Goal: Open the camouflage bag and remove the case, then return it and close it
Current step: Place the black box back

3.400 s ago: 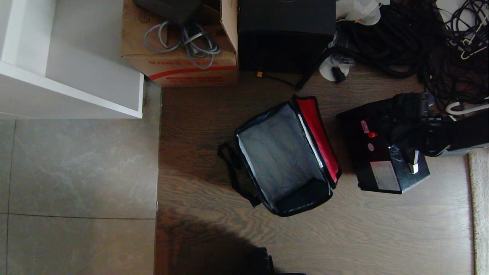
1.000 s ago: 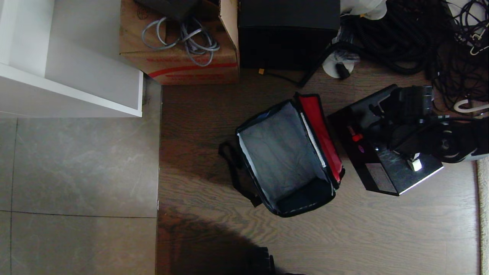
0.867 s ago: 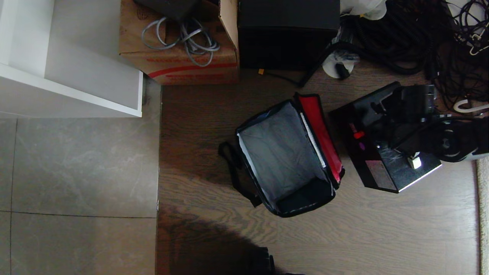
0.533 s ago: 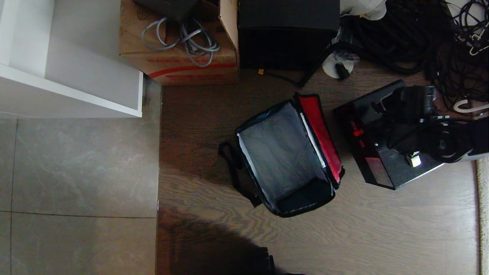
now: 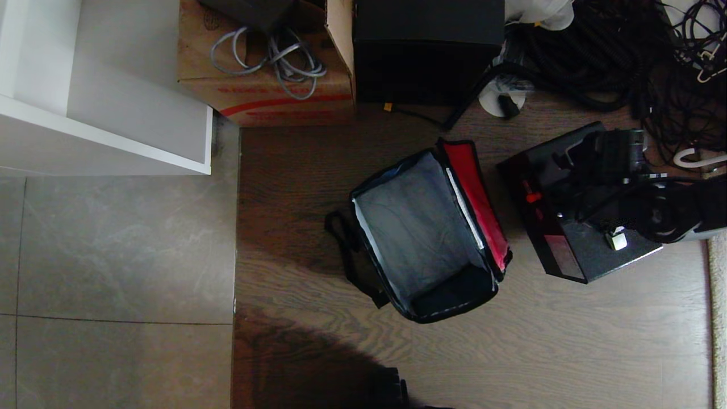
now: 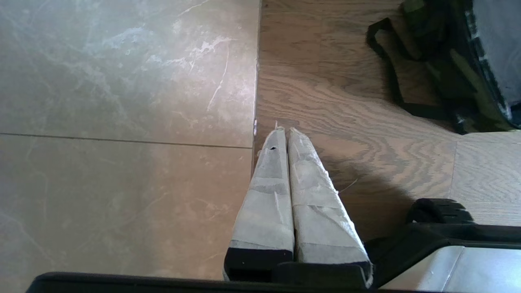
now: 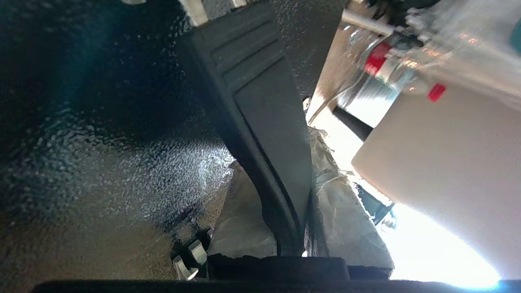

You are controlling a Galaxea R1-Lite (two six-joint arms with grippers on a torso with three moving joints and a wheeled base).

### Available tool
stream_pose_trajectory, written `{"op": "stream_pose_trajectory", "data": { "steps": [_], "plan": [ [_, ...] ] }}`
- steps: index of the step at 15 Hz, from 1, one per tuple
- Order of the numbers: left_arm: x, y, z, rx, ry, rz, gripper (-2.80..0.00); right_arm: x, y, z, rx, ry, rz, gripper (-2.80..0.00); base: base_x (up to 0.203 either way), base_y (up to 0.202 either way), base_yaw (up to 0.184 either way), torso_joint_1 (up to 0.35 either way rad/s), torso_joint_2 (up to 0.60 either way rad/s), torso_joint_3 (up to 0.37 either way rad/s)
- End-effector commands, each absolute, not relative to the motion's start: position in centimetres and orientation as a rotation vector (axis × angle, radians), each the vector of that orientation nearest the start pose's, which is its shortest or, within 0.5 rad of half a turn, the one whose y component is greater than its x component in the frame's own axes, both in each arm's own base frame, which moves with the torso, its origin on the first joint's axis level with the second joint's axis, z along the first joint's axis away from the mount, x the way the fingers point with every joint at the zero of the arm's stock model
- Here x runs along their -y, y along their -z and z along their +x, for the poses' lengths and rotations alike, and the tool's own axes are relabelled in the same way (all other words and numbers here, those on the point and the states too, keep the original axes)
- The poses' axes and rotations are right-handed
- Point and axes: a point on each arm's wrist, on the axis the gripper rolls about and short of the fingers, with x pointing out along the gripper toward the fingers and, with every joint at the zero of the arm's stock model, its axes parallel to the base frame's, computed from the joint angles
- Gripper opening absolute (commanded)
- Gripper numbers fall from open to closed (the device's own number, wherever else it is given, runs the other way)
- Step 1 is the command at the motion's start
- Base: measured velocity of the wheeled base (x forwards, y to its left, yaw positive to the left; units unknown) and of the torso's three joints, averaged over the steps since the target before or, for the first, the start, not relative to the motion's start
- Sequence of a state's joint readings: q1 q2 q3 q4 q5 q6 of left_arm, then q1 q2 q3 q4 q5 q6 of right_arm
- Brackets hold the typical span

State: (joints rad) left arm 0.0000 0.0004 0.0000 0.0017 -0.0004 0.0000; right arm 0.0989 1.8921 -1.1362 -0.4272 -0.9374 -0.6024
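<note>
The camouflage bag (image 5: 397, 295) stands open on the wood floor, its red lid lining (image 5: 474, 199) folded back to the right and the grey inside bare. To its right the black case (image 5: 593, 258) hangs tilted, with a small red part (image 5: 533, 197) on its side. My right gripper (image 5: 590, 182) is shut on the case's top handle (image 7: 264, 122), which runs between the taped fingers (image 7: 342, 211). Over the floor seam at the near left, my left gripper (image 6: 285, 132) hangs parked and shut on nothing, with the bag's camouflage side (image 6: 460, 69) and black strap (image 6: 390, 77) beyond it.
A brown cardboard carton (image 5: 267, 96) with grey cables and a taller plain black box (image 5: 426, 51) stand at the back. Black cables (image 5: 625, 62) crowd the back right. A white shelf unit (image 5: 113, 119) is at the back left, a rug edge (image 5: 718, 318) at the right.
The case has turned and tilted in my right gripper, so its side label now shows foreshortened. Over the last second it only rocked slightly. The bag has stayed put.
</note>
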Motion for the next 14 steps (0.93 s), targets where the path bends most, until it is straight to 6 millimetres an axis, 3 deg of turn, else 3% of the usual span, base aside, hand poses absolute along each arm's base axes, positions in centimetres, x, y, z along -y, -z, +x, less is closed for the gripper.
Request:
{"op": "stream_pose_trajectory", "data": {
  "steps": [1, 6, 11, 14],
  "plan": [
    [0.0, -7.54, -2.27, -0.003, 0.0, 0.0, -2.8, -1.76, -19.3, 35.9, -0.533, 0.728, -0.729, -2.8, 0.0, 0.0, 0.0, 0.0, 0.0, 0.0],
    [0.0, -7.54, -2.27, -0.003, 0.0, 0.0, -2.8, -1.73, -18.92, 35.57, -0.546, 0.724, -0.735, -2.8, -0.017, 0.0, 0.0, 0.002, 0.0, 0.001],
    [0.0, -7.54, -2.27, -0.003, 0.0, 0.0, -2.8, -1.73, -18.9, 35.61, -0.547, 0.724, -0.736, -2.8, -0.183, 0.0, 0.0, 0.003, 0.0, 0.002],
    [0.0, -7.53, -2.28, -0.002, 0.0, 0.002, -2.8, -1.73, -18.87, 35.59, -0.548, 0.725, -0.736, -2.8, -0.034, 0.0, -0.001, 0.001, 0.0, 0.001]
  ]
}}
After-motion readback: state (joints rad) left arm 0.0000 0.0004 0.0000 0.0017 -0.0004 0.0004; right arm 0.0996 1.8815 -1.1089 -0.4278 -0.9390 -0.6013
